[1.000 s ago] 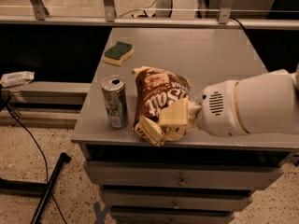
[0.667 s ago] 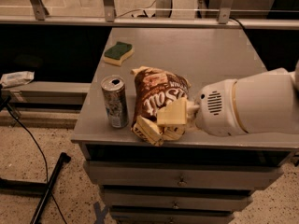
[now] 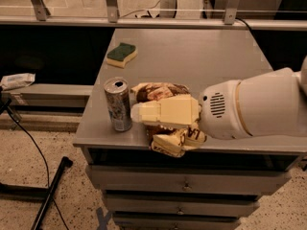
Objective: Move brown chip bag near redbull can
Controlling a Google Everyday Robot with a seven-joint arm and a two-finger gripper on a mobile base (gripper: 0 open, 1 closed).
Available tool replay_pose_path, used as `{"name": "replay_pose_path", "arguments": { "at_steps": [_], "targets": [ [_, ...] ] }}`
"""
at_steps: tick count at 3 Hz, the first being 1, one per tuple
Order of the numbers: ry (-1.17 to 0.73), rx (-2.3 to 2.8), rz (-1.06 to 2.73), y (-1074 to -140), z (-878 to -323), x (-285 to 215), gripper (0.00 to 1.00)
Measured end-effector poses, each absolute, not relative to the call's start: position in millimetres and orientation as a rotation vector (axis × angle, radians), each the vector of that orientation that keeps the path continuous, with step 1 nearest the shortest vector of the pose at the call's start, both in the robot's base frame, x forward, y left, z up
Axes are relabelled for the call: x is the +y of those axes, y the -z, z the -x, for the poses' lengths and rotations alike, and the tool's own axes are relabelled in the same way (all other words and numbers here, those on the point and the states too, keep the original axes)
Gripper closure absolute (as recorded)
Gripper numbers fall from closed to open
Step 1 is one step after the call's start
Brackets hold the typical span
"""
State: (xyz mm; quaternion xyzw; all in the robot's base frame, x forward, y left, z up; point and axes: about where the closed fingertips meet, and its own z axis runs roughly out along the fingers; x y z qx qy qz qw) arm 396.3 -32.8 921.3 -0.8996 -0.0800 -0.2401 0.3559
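Note:
The brown chip bag (image 3: 159,92) lies crumpled on the grey table (image 3: 201,56), near its front edge. Its lower end (image 3: 171,143) hangs slightly over that edge. The redbull can (image 3: 118,104) stands upright just left of the bag, a small gap away. My gripper (image 3: 137,113) reaches in from the right on a thick white arm (image 3: 254,109). It lies across the middle of the bag, hiding that part, with its tip close to the can.
A green-and-yellow sponge (image 3: 121,54) lies at the table's back left. Drawers (image 3: 184,183) sit under the tabletop. A railing (image 3: 144,20) runs behind the table. A black cable and stand (image 3: 48,190) are on the floor at left.
My gripper has opened, hardly moving from its place. The bag has dropped from a more upright pose to lying lower and flatter at the front edge.

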Motion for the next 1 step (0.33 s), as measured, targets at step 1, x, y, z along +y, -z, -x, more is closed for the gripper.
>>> {"name": "replay_pose_path", "arguments": {
  "at_steps": [1],
  "targets": [
    [0.620,-0.207,2.324,-921.3,-396.3,-32.8,0.00]
  ]
}}
